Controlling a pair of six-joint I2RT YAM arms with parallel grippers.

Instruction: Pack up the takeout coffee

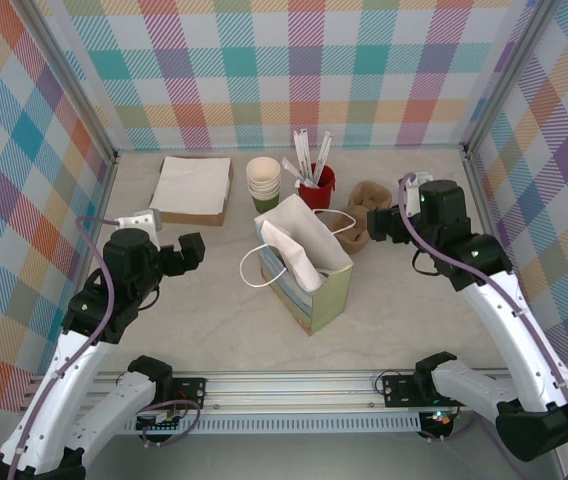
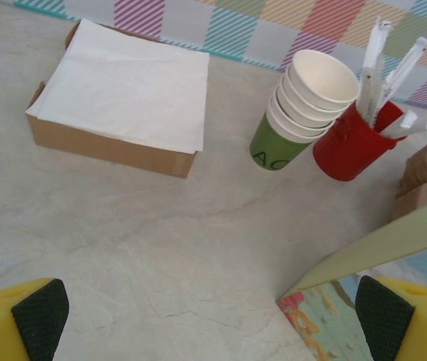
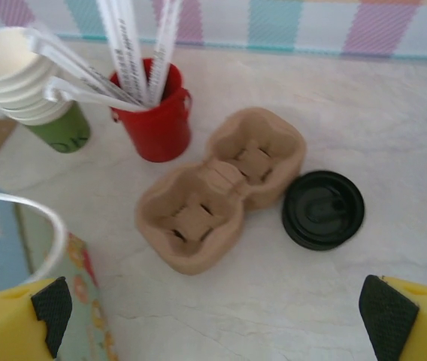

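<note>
The left end effector (image 2: 213, 323) is spread wide, its black-padded fingertips (image 2: 40, 312) in the two bottom corners of the left wrist view. It holds nothing, and bare bench (image 2: 161, 248) lies between them. The right end effector (image 3: 219, 312) is just as wide apart and also grips nothing, with its pads in the lower corners of the right wrist view.

A round black cup lid lies right of centre in that view. It is flat on the bench, with no cup under it. It sits just beside the right lobe of a brown pulp cup carrier (image 3: 221, 195), whose two wells show their folded bottoms.

In the middle of the top view a gift bag (image 1: 309, 270) stands with its mouth open, its white handles hanging loose and its inside white. Behind it, toward the top of the frame, a red cup (image 1: 316, 185) holds paper-wrapped stirrers. A stack of lidless cups (image 1: 263, 182) stands to the left of the red cup, the lowest one green-banded. Farther left, a shallow cardboard box (image 1: 194, 205) holds white napkins (image 1: 192, 180).
</note>
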